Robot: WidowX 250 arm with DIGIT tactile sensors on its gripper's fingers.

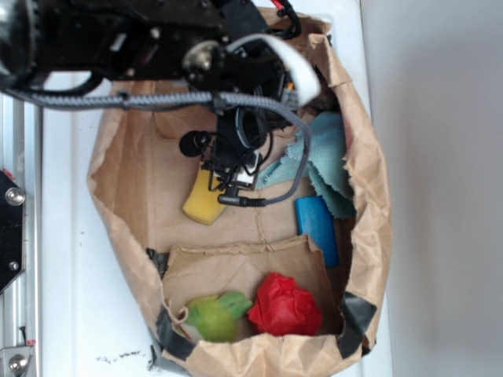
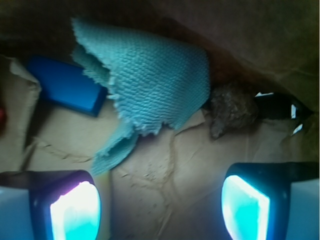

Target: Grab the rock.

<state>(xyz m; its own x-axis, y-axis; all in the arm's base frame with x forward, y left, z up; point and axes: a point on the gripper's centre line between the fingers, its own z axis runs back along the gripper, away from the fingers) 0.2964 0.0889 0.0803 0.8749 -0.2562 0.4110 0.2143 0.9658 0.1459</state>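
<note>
The rock [image 2: 232, 110] is a small dark, rough lump lying on brown paper in the wrist view, tucked beside the right edge of the light blue-green cloth [image 2: 150, 85]. It sits ahead of my gripper [image 2: 160, 205] and to its right, clear of both fingers. The gripper is open, with only bare paper between its lit pads [image 2: 75, 212]. In the exterior view the gripper [image 1: 230, 174] hangs inside the paper bag, above the yellow sponge [image 1: 203, 200]. There the arm hides part of the rock.
The brown paper bag [image 1: 126, 181] walls in everything. A blue block [image 1: 317, 228] [image 2: 67, 85] lies beside the cloth [image 1: 326, 161]. A red wrinkly ball [image 1: 284, 306] and a green toy [image 1: 216, 314] sit in a folded pocket at the near end.
</note>
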